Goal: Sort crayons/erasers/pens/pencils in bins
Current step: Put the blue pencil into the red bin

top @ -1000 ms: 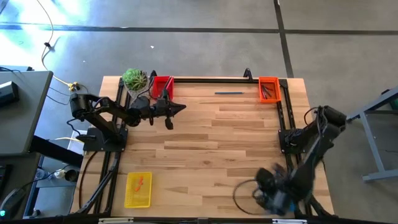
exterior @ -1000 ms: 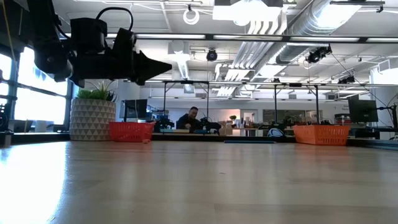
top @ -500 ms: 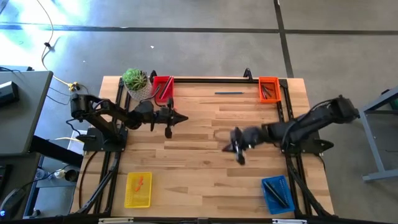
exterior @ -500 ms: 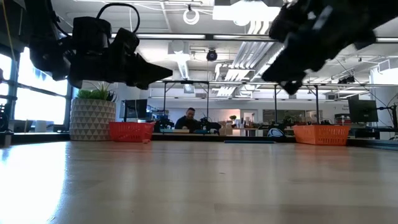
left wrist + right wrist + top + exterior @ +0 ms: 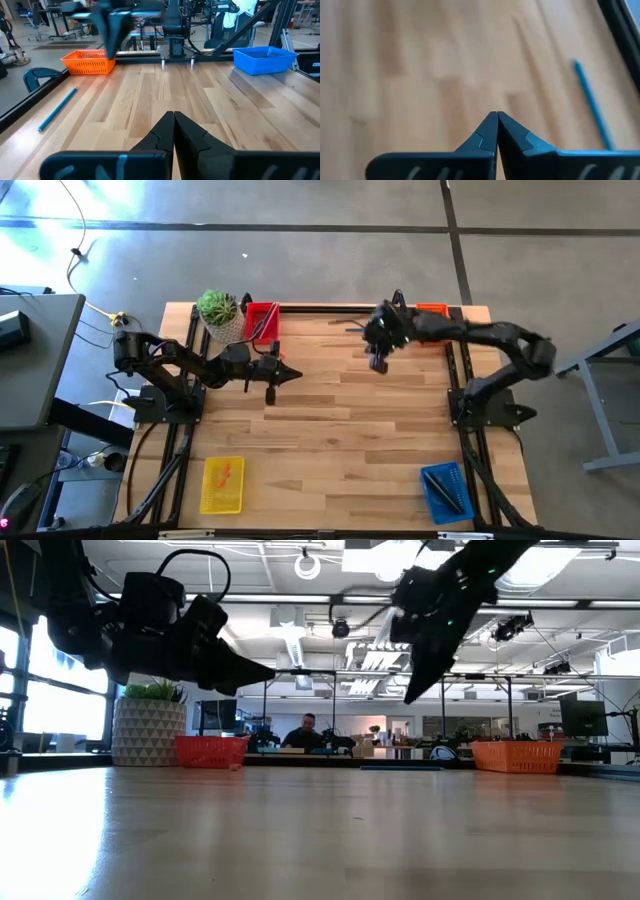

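- Bins: four mesh baskets at the corners of the wooden surface (image 5: 330, 420). Red bin (image 5: 262, 320) at the far left beside the potted plant (image 5: 218, 310); orange bin (image 5: 432, 323) at the far right, partly covered by the right arm; yellow bin (image 5: 222, 485) near left; blue bin (image 5: 445, 490) near right.
- Crayons: short red-orange sticks (image 5: 225, 473) lying in the yellow bin, unchanged from a second ago.
- Blue pen (image 5: 57, 108): long thin stick lying loose on the surface along the far edge, just beside the orange bin; position unchanged.
- Blue bin contents: long dark sticks, too small to tell apart.
- Right hand (image 5: 377, 363): closed, fingers pressed together, holding nothing. A second ago it was above the blue bin; half a second ago over mid-surface; now raised over the far edge, near the blue pen.
- Left hand (image 5: 291, 373): closed and empty, raised above the surface in front of the red bin; barely shifted.
- Background: a person (image 5: 305, 730) seated in the room beyond, as before.
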